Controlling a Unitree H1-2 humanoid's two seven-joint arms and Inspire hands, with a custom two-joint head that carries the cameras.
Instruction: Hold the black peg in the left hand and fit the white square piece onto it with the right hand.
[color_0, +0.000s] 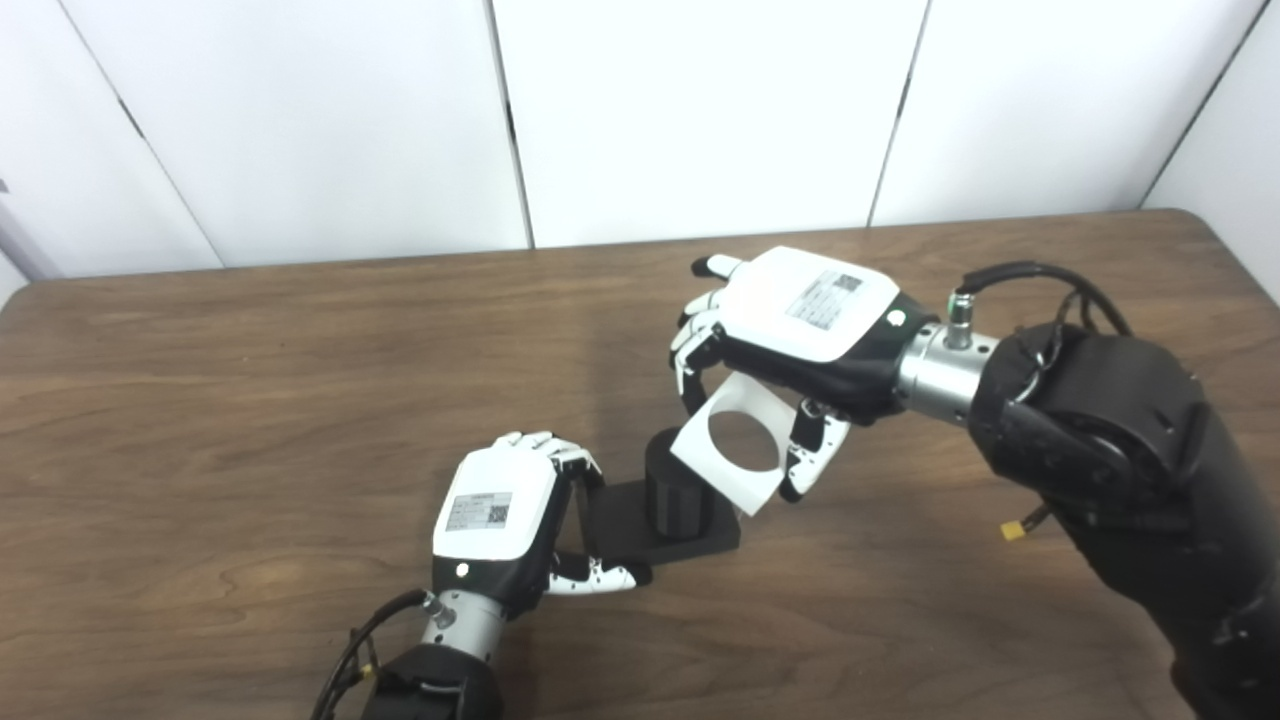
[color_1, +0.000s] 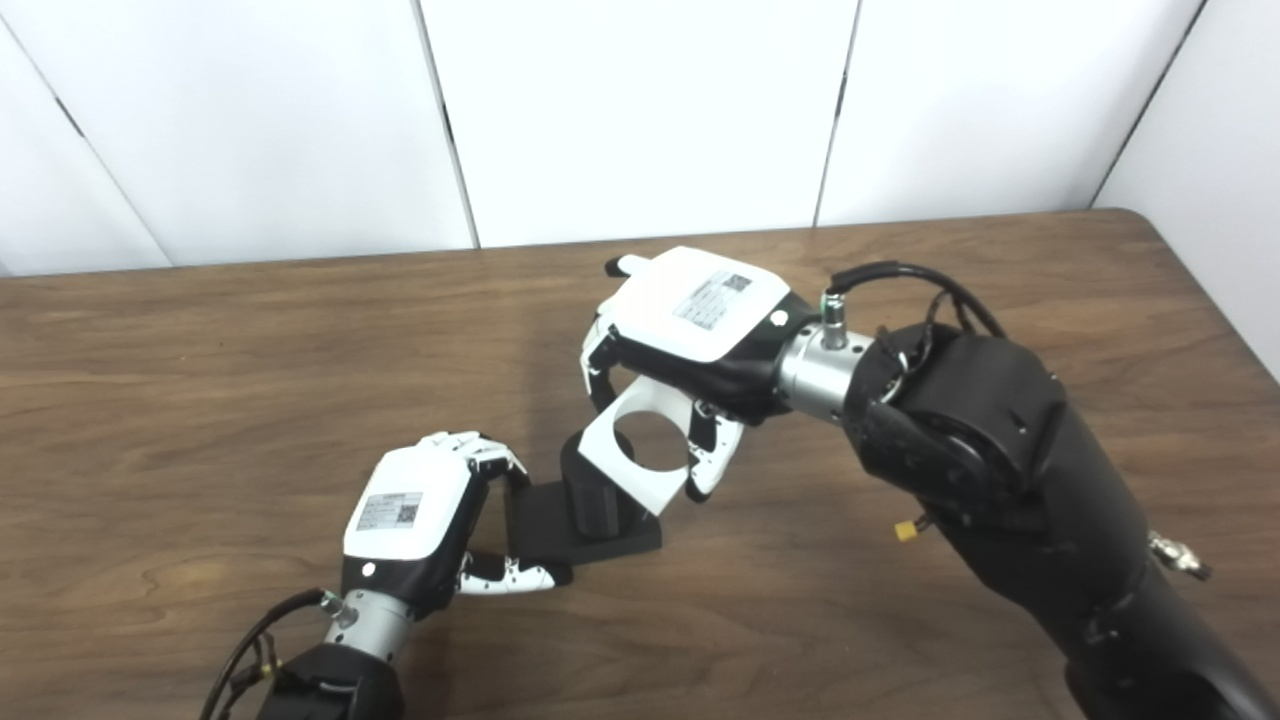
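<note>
Here, in the left eye view, the left hand (color_0: 497, 510) is pinching the flat base of the black peg (color_0: 672, 495), fingers on the base's nine o'clock edge and thumb along its near edge, with the base lying on the wooden table (color_0: 250, 420). The right hand (color_0: 800, 335) is gripping the white square piece (color_0: 725, 455) between fingers and thumb, holding it tilted at the peg's two o'clock, its left corner overlapping the cylinder's top. Bare tabletop is stretching wide toward nine and twelve o'clock.

In the right eye view, the left hand (color_1: 410, 525) is clamping the same black peg (color_1: 598, 495). The right hand (color_1: 700, 325) is holding the white square piece (color_1: 640, 450) with its round hole showing table through it. The table's far edge is sitting well apart at twelve o'clock, and its rounded corner at two o'clock.
</note>
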